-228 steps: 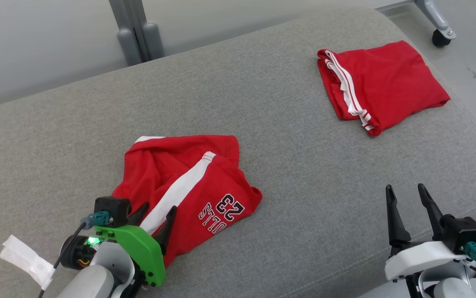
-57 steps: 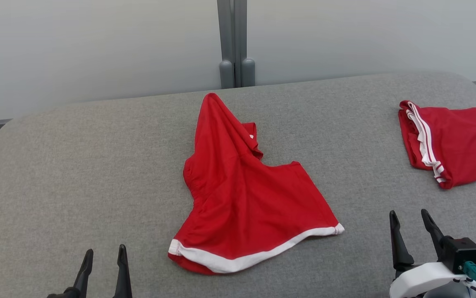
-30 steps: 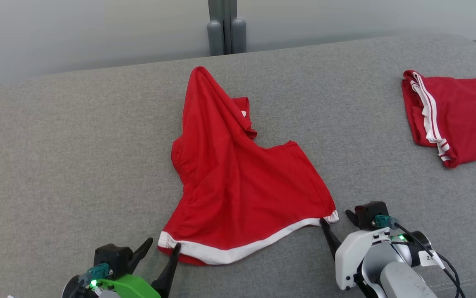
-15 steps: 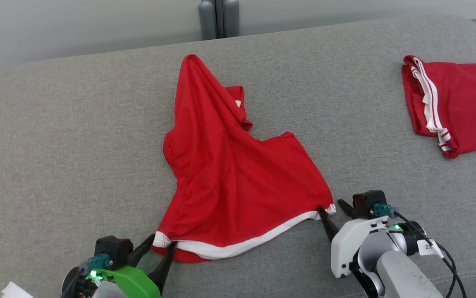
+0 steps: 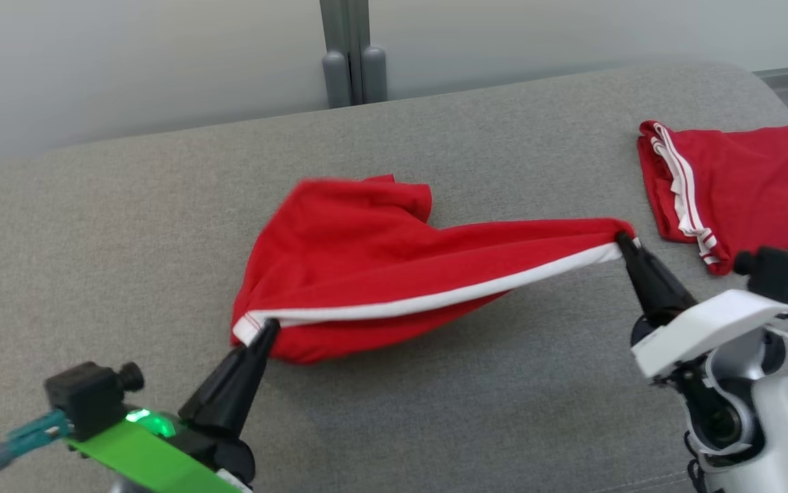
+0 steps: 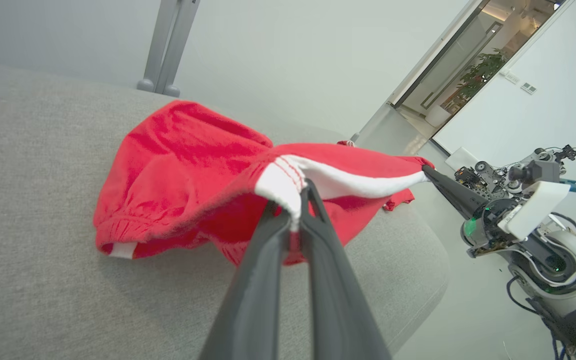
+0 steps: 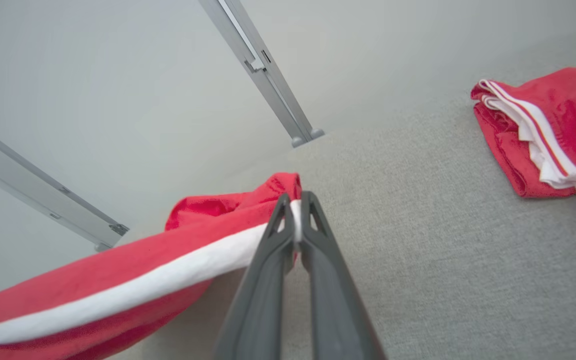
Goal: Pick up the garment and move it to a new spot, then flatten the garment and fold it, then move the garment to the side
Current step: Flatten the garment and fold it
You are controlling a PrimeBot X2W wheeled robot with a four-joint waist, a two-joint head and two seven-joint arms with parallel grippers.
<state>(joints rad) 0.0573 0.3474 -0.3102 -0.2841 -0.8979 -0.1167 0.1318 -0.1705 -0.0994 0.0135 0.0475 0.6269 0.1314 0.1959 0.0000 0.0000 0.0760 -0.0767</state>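
left gripper (image 5: 269,327) and right gripper (image 5: 621,239) each clamped on the white-trimmed hem of the red fabric garment (image 5: 366,267), stretched above the grey upholstered surface (image 5: 126,226).

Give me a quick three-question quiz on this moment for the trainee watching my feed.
1. True or false: the left pincer is shut on the white-trimmed hem of the red garment.
2. The right pincer grips: A) nothing; B) the other end of that same hem; C) a blue towel.
3. Fill in: seen from the head view, the folded red shorts lie on the grey cushion to the robot's ____ of the held garment.

Key: 1 true; 2 B; 3 right.
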